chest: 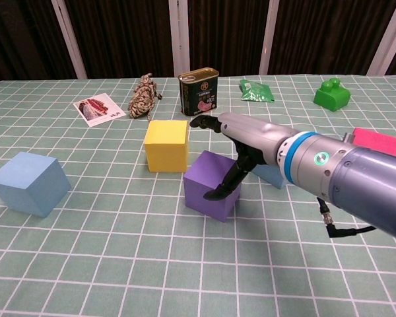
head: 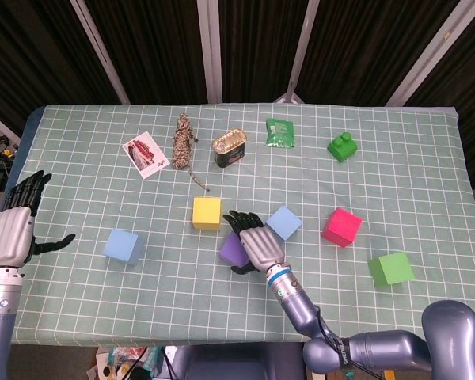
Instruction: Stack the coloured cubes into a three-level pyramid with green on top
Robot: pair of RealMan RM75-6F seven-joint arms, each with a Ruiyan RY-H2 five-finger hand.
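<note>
Head view: the right hand (head: 256, 241) lies over the purple cube (head: 233, 251), fingers spread wide across its top and thumb reaching down its near side; a firm grip cannot be confirmed. The yellow cube (head: 207, 213) sits just beside it, toward the far edge. A light blue cube (head: 285, 222) sits right of the hand, a second blue cube (head: 123, 246) well apart to the left. The pink cube (head: 341, 227) and green cube (head: 391, 269) lie further right on the worktop (head: 427, 174). The left hand (head: 14, 227) hovers at the worktop's left edge, fingers apart, holding nothing.

Chest view: the right hand's fingers (chest: 204, 121) extend above the purple cube, apart from it, and the thumb (chest: 223, 190) touches its front right side
</note>
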